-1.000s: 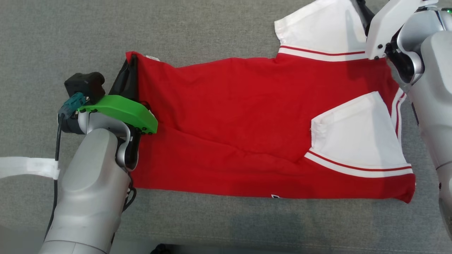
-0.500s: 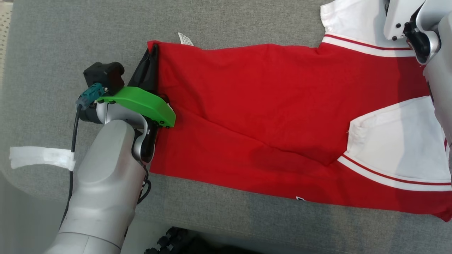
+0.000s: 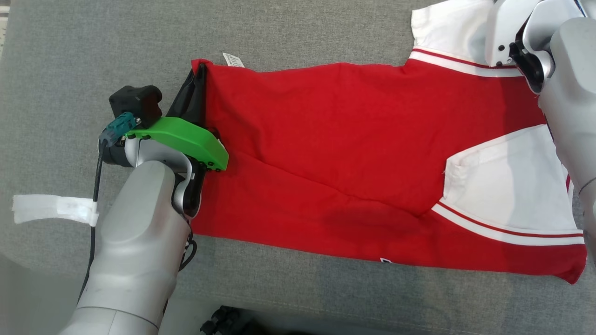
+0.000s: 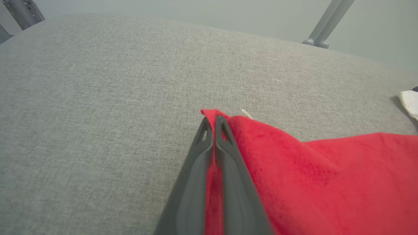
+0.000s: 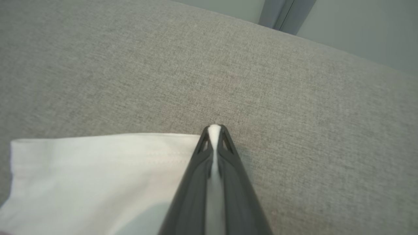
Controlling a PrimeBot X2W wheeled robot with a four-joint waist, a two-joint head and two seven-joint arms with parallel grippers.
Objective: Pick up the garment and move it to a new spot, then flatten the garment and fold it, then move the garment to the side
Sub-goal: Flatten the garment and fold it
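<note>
The garment is a red shirt with white, red-striped sleeves, spread sideways on the grey padded surface. My left gripper is shut on the shirt's far-left red corner, and the left wrist view shows red cloth pinched between its dark fingers. At the top right, my right arm reaches over the far white sleeve. In the right wrist view my right gripper is shut on that white sleeve's edge, with white cloth showing between the fingers.
A white strip of tape is stuck around my left arm's cable and sticks out to the left. A small white tag sticks out at the shirt's far edge. Metal legs stand beyond the surface's far edge.
My right gripper has shut on the edge of the white sleeve. The head camera has shifted, so the whole picture has slid. My left gripper keeps its hold on the red corner.
</note>
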